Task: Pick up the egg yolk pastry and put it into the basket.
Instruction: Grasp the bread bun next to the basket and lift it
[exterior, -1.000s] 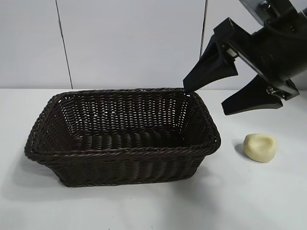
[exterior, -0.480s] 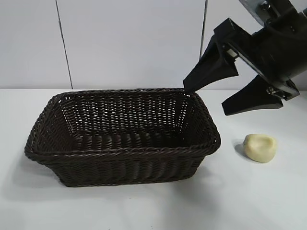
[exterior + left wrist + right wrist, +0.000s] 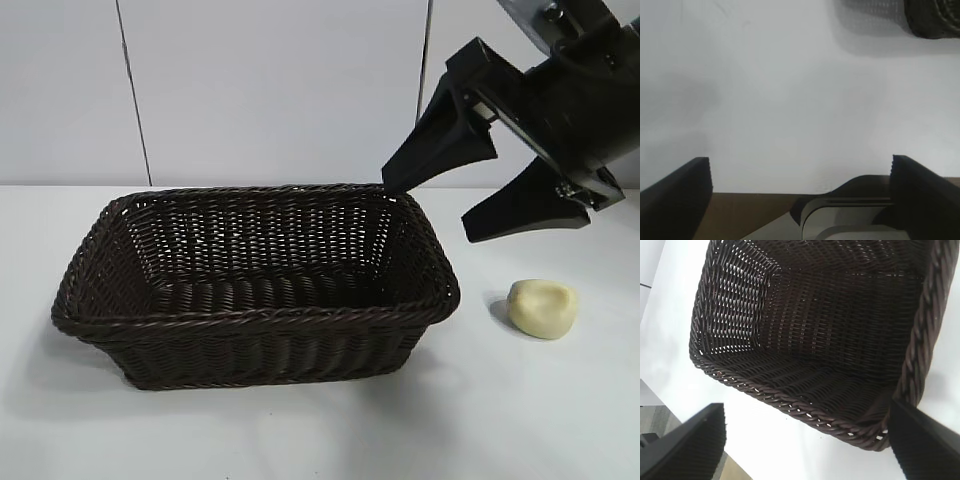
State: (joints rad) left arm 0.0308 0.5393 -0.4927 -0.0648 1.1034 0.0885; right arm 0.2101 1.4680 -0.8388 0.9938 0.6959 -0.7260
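Observation:
The egg yolk pastry (image 3: 542, 307), a pale yellow lump with a dented top, lies on the white table to the right of the basket (image 3: 255, 318). The basket is dark woven wicker and empty. My right gripper (image 3: 425, 210) is open and empty, held in the air above the basket's right end and up-left of the pastry. In the right wrist view the basket (image 3: 830, 335) fills the frame between the two open fingers (image 3: 687, 445); the pastry is out of that view. My left gripper (image 3: 800, 172) is open and empty over bare table; it is outside the exterior view.
The white table (image 3: 540, 420) extends around the basket. A pale panelled wall (image 3: 270, 90) stands behind. In the left wrist view a corner of the basket (image 3: 932, 20) shows far off, and the table's edge (image 3: 765, 195) lies close by the fingers.

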